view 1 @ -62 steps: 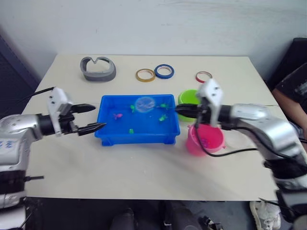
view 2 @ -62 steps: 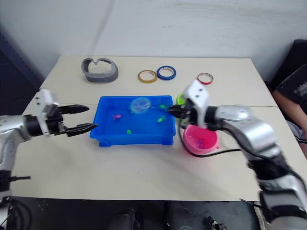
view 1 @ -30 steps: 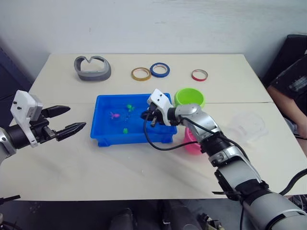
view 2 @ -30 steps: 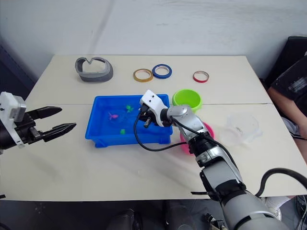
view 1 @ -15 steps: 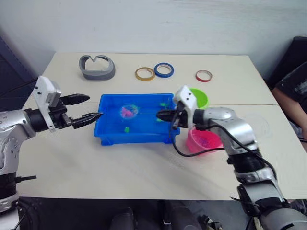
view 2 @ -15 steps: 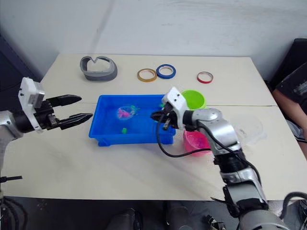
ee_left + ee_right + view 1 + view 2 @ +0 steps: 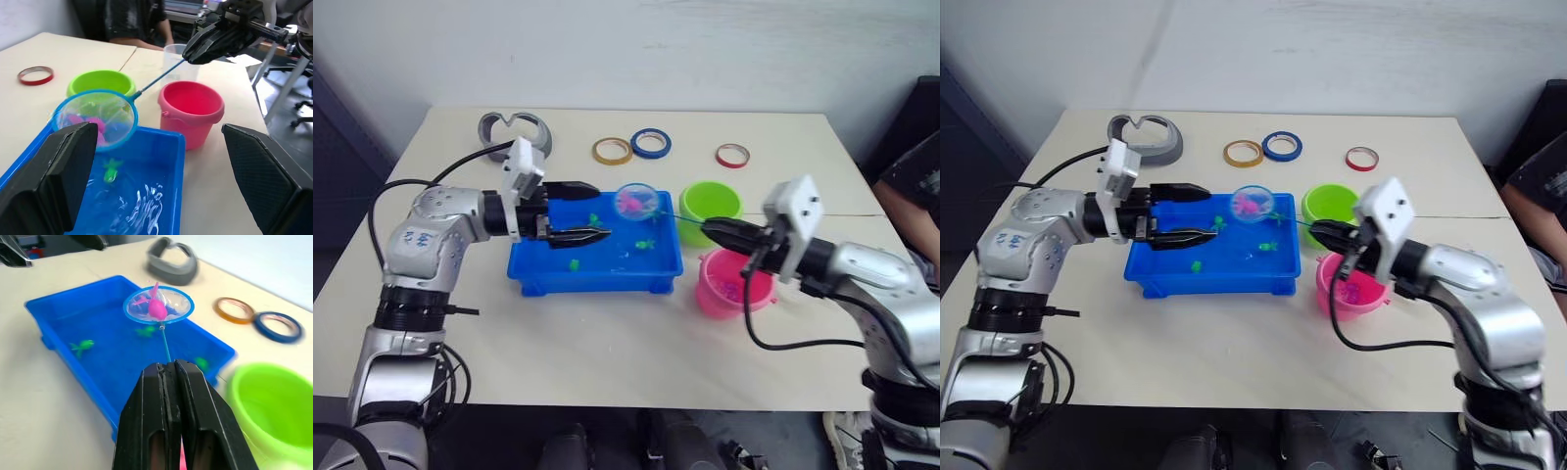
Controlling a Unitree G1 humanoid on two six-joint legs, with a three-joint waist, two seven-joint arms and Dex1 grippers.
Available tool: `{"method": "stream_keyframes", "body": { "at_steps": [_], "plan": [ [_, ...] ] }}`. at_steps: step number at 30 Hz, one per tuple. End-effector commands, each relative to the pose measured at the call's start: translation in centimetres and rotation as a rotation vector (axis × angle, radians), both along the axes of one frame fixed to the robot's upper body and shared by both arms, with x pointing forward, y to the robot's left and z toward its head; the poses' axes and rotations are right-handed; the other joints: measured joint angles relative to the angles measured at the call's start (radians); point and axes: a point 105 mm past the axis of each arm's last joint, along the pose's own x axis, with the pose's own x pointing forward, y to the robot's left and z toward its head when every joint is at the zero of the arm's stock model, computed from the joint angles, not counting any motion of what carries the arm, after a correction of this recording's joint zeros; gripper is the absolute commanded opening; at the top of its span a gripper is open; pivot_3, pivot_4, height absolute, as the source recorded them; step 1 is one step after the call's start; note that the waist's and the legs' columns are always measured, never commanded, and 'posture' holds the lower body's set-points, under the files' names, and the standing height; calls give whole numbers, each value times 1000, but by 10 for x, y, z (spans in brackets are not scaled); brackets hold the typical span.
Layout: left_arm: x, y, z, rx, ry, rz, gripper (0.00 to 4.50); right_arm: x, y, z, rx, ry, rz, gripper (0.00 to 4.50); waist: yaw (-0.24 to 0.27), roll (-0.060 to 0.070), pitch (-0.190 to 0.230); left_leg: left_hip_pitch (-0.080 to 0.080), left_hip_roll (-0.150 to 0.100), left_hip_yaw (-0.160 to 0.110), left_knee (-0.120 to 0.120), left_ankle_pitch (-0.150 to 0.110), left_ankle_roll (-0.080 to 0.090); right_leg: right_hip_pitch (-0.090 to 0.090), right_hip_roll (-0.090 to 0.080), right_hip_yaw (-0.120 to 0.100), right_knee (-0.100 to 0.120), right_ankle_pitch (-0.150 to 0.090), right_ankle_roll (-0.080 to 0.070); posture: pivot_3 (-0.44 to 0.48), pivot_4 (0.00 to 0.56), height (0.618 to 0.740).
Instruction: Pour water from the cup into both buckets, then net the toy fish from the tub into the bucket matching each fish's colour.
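The net (image 7: pixel 635 201) hangs above the far right part of the blue tub (image 7: pixel 536 266), close to the green bucket (image 7: pixel 710 207). A pink fish (image 7: pixel 155 307) lies in the net. My right gripper (image 7: pixel 710 229) is shut on the net's thin handle, above the pink bucket (image 7: pixel 728 290). My left gripper (image 7: pixel 601 210) is open over the tub's left half, holding nothing. Green fish (image 7: pixel 643 242) float in the tub's water. The clear cup (image 7: pixel 180 61) stands to the right of the pink bucket.
Yellow (image 7: pixel 611 151), blue (image 7: pixel 649 143) and red (image 7: pixel 731 155) tape rings lie along the table's far side, and a grey curved object (image 7: pixel 514 133) lies at the far left. A person (image 7: pixel 913 178) sits at the right edge.
The net has risen out of the tub with a pink fish and moved right toward the buckets. My right gripper drew back right over the pink bucket. My left gripper moved over the tub.
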Motion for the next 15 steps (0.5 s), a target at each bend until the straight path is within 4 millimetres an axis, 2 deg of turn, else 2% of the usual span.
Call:
{"method": "stream_keyframes", "body": {
  "at_steps": [1,8,12,15],
  "plan": [
    [-1,-12,7,4,-37,-76,4433,-28,-17,19,-23,-87,-41,0,4,0,0,0,0,0,0,0,0,0,0,0,0,0,0,0,150,740],
    [-3,-29,7,-3,-41,-168,4433,-66,-60,14,-91,-84,-206,0,18,0,0,1,0,1,0,0,0,0,1,2,1,0,0,0,150,740],
    [-8,-41,6,-5,-47,-230,4433,-94,-86,-2,-330,-128,-284,0,25,0,0,1,-1,1,-1,0,0,1,1,2,-1,0,0,0,150,740],
    [-7,-43,6,-8,-48,-236,4433,-99,-95,-11,-486,-200,-298,0,22,0,0,1,-1,2,-1,0,0,2,2,4,-1,0,1,0,150,740]
  ]
}}
